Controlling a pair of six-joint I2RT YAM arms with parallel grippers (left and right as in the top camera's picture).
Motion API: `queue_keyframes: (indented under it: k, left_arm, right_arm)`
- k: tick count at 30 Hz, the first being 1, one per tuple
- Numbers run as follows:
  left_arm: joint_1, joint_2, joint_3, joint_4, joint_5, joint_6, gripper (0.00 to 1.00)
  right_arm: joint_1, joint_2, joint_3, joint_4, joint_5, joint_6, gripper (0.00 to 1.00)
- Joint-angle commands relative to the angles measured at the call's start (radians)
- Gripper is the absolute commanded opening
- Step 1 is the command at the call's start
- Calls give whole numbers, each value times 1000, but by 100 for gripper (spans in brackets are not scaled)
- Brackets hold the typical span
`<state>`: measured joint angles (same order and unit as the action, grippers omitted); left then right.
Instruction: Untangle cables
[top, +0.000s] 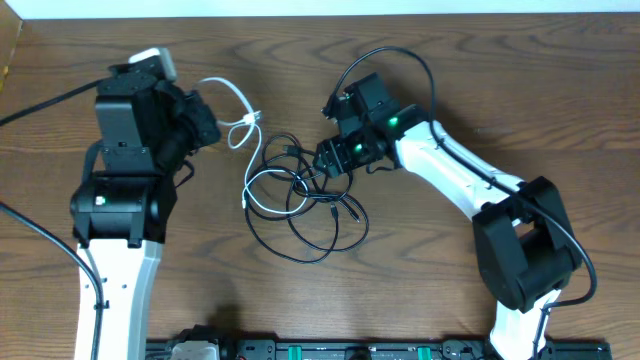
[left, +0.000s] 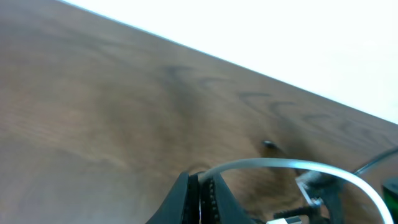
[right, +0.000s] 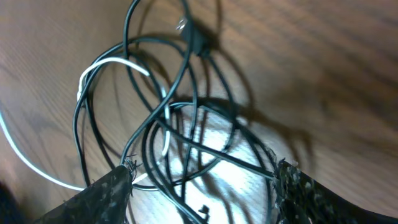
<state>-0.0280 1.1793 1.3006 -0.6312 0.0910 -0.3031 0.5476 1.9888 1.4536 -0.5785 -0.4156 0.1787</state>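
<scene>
Dark wood-grain tabletop (top: 500, 80). Nearest the bases, mid-table, lies the knot of thin black cables (top: 300, 215). The right claw (top: 328, 160) hangs spread over its far right edge, arm reaching up-left, the closer one. Farther left, the left claw (top: 212, 122) pinches the short white cable (top: 238, 102), which trails right toward the knot.
</scene>
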Motion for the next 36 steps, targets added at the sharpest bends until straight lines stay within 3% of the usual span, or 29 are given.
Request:
queue_keyframes:
  k: [1, 6, 15, 22, 23, 27, 29, 32, 36]
  left_arm:
    - [65, 3, 18, -62, -100, -32, 7]
    - [182, 11, 17, -214, -224, -108, 7]
    - [307, 69, 15, -435, -233, -187, 8]
    - [306, 191, -5, -483, -87, -175, 8]
    - [305, 214, -5, -483, -60, -153, 12]
    - [306, 299, -5, -483, 6, -3, 78]
    - [306, 328, -5, -475, 6, 27, 92]
    - [306, 339, -2, -442, 20, 58, 94]
    - [278, 302, 10, -379, 311, 266, 92]
  right_arm:
    - [37, 33, 1, 6, -7, 29, 70]
    - [70, 112, 1, 40, -2, 117, 63]
    - [88, 194, 1, 63, 17, 192, 42]
    - [79, 194, 1, 70, 44, 195, 30]
    - [77, 194, 1, 69, 44, 195, 29]
    - [73, 194, 1, 67, 44, 195, 31]
    - [73, 194, 1, 67, 44, 195, 31]
    - [73, 194, 1, 67, 44, 195, 32]
    - [69, 194, 1, 67, 44, 195, 34]
